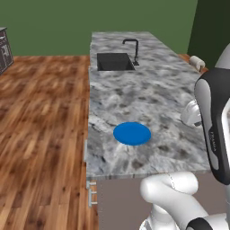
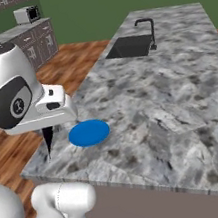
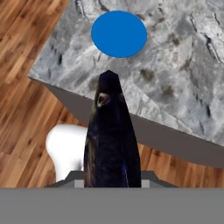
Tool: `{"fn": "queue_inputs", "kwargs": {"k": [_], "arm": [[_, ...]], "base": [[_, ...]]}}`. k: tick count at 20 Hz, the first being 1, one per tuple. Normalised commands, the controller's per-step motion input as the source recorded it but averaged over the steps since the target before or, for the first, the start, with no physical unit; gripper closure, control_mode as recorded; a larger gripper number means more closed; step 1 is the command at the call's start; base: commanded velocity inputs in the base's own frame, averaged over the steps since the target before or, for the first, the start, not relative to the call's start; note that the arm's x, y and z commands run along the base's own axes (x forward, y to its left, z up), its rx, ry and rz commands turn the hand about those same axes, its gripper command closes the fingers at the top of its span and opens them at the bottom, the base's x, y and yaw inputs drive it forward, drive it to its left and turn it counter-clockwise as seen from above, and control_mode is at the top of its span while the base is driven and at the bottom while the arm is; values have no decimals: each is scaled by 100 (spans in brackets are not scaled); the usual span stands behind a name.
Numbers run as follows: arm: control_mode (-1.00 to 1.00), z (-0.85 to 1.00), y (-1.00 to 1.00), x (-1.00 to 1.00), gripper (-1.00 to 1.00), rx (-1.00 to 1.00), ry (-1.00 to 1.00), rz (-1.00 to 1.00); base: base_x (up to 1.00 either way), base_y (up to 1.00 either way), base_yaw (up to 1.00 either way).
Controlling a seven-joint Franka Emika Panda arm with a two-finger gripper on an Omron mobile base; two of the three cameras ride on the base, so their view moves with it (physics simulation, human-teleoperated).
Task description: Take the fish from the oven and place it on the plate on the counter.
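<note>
Held in the gripper (image 2: pixel 49 142), the fish (image 3: pixel 111 135) hangs head-down, jaws clamped on its tail end, above the counter's (image 1: pixel 148 96) near edge, just short of the plate (image 1: pixel 132 133). It looks light, stiff and possibly slick, so a firm mid-body hold would suit.

From behind the arm on its right you look over the marbled surface (image 2: pixel 150 98), with wooden floor beyond its left edge. The blue plate (image 2: pixel 89 133) lies flat near the surface's near-left corner, bare on top. Just left of the plate a dark, tapering fish (image 2: pixel 48 140) hangs point-down from under the white hand, its tip low over the surface edge. You cannot make out the pincer fingers here. Farther back, the black sink (image 2: pixel 129 47) is set into the surface with its black faucet (image 2: pixel 147 29) beside it. Cabinets and a microwave (image 2: pixel 27 14) stand at far left.
</note>
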Motion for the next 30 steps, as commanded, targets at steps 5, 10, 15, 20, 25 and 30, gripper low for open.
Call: {"fn": "queue_inputs", "kwargs": {"k": [5, 10, 15, 20, 25, 30], "arm": [[100, 0, 0, 0, 100, 0, 0, 0], [-100, 0, 0, 2, 100, 0, 2, 0], [-100, 0, 3, 71, 100, 0, 23, 0], [-100, -16, 9, 100, 100, 2, 31, 1], [-100, -52, 3, 100, 100, 6, 20, 4], [-100, -100, 19, 100, 100, 2, 3, 6]], "base": [[0, 0, 0], [1, 0, 0], [0, 0, 0], [0, 0, 0], [0, 0, 0], [0, 0, 0]]}}
